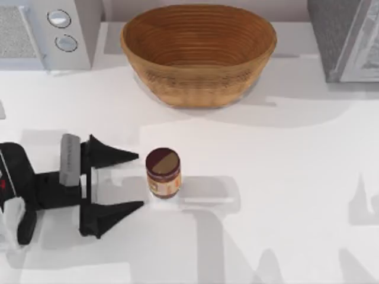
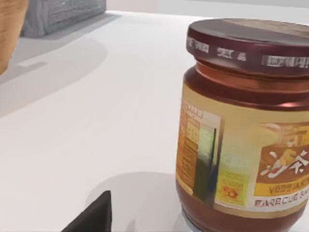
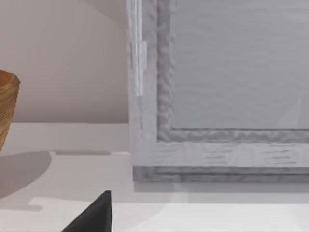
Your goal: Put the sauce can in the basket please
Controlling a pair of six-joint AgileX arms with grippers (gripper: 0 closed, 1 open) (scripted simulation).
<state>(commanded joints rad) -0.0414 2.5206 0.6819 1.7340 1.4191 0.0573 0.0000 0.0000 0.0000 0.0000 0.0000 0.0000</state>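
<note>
One sauce can (image 1: 163, 172) stands upright on the tabletop (image 1: 284, 177), just right of my left gripper (image 1: 140, 180), jaws spread wide and not touching it; basket (image 1: 198, 53) behind.

Top view looks down at a slant; left wrist view sits close to the sauce can (image 2: 246, 125), shared with it.

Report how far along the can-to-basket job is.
Done: the left gripper is lined up at the can, open, its fingertips just short of it. In hand: closing in; nothing is gripped. Left: grasp the can, which stands upright on the table, carry it to the basket and release it inside.
</note>
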